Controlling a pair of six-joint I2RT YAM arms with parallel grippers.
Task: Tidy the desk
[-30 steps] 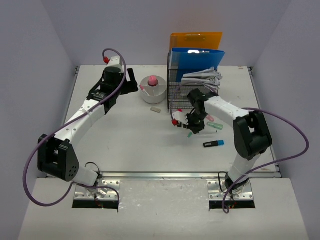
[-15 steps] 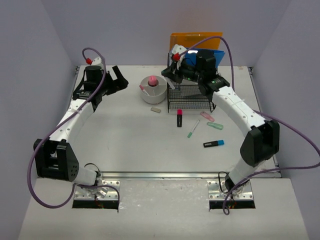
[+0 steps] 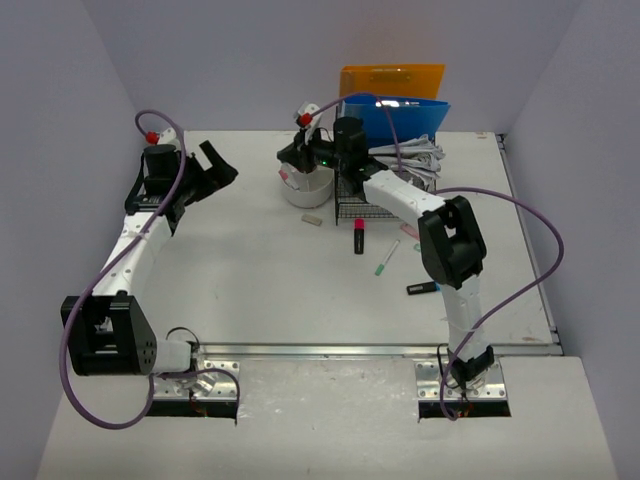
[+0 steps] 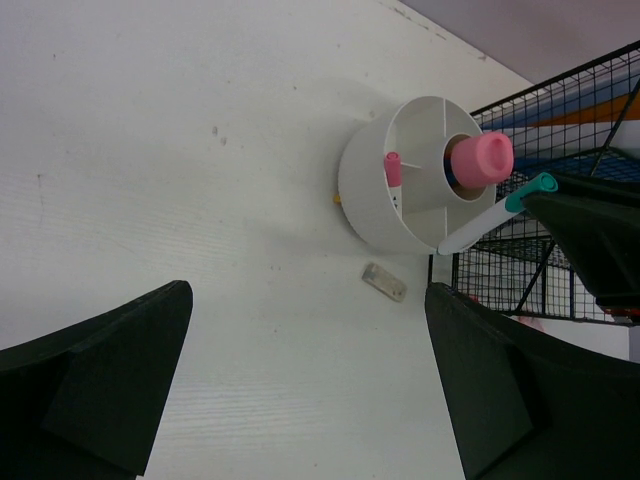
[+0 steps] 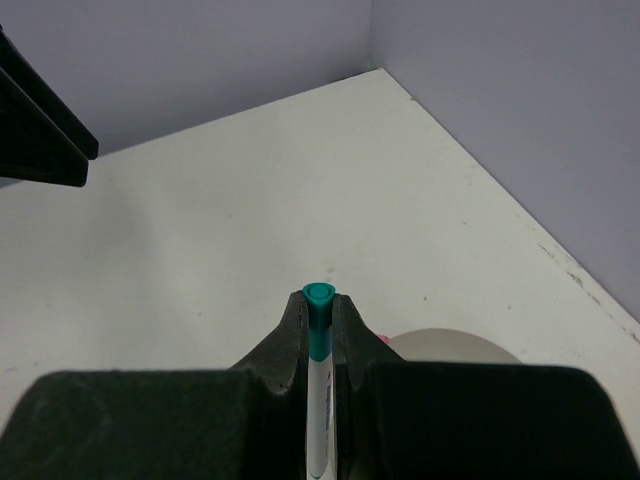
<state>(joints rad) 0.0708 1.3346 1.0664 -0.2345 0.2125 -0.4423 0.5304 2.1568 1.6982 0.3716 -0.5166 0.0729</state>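
The desk (image 3: pixel 250 280) is a white tabletop with a silver rail (image 3: pixel 330 349) along its near edge. My right gripper (image 3: pixel 298 158) is shut on a white pen with a teal cap (image 5: pixel 319 400) and holds it just over the round white pen holder (image 3: pixel 305 190). The left wrist view shows the pen (image 4: pixel 490 215) slanting over the holder's rim (image 4: pixel 360 190). My left gripper (image 3: pixel 215 165) is open and empty, above the desk to the left of the holder. In its own view (image 4: pixel 300 400) the bare desk lies between the fingers.
A pink marker (image 4: pixel 392 168) and a pink-topped core (image 4: pixel 480 158) sit in the holder. A small eraser (image 3: pixel 311 218) lies in front of it. A wire rack (image 3: pixel 375 200) holds blue (image 3: pixel 410 115) and orange (image 3: pixel 392 78) folders and papers (image 3: pixel 415 155). A red-black highlighter (image 3: pixel 358 236), a green pen (image 3: pixel 386 258) and a blue marker (image 3: pixel 422 289) lie loose.
My right arm rose from the loose pens, passed over the rack and moved left to the holder with the pen. My left arm swung left, away from the holder.
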